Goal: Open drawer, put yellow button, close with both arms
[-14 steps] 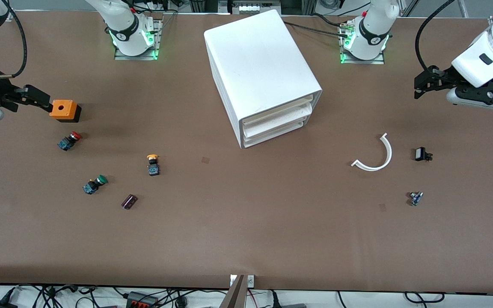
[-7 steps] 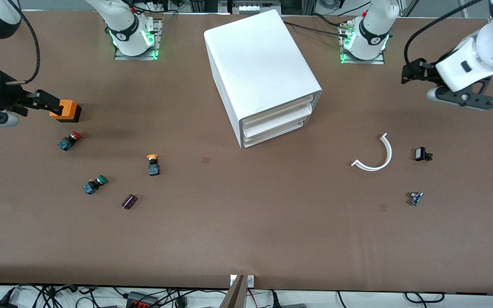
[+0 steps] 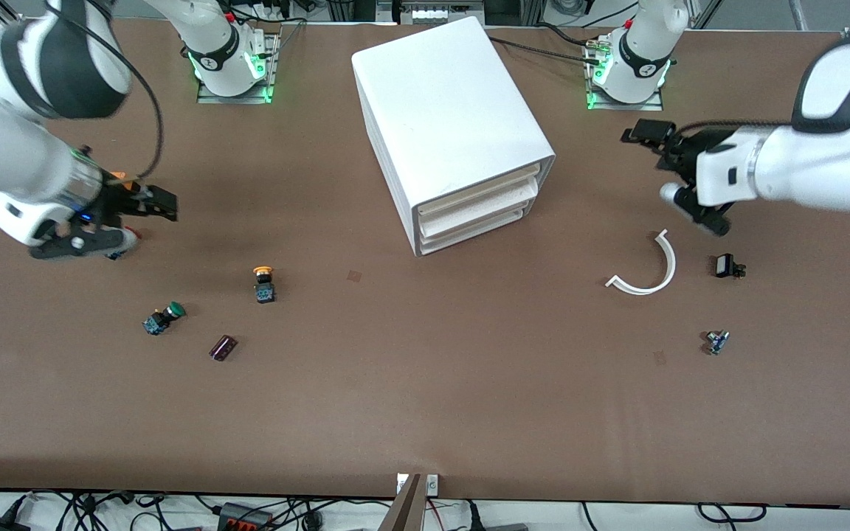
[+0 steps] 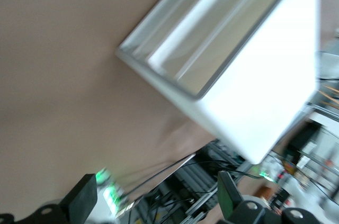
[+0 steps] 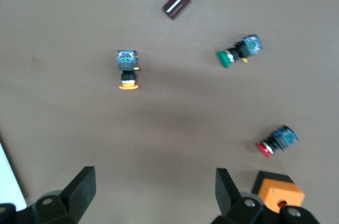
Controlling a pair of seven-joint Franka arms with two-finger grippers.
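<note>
both arms have swung in from the table's ends since a moment ago: my right gripper now hangs over the red button and orange box, my left gripper over bare table beside the cabinet; both have fingers spread, holding nothing. the yellow button lies on the table, nearer the front camera than the cabinet, toward the right arm's end. i judge it light, rigid and prone to roll, so i'd pinch its squarer body. the drawer looks shut, its contents hidden.
</note>
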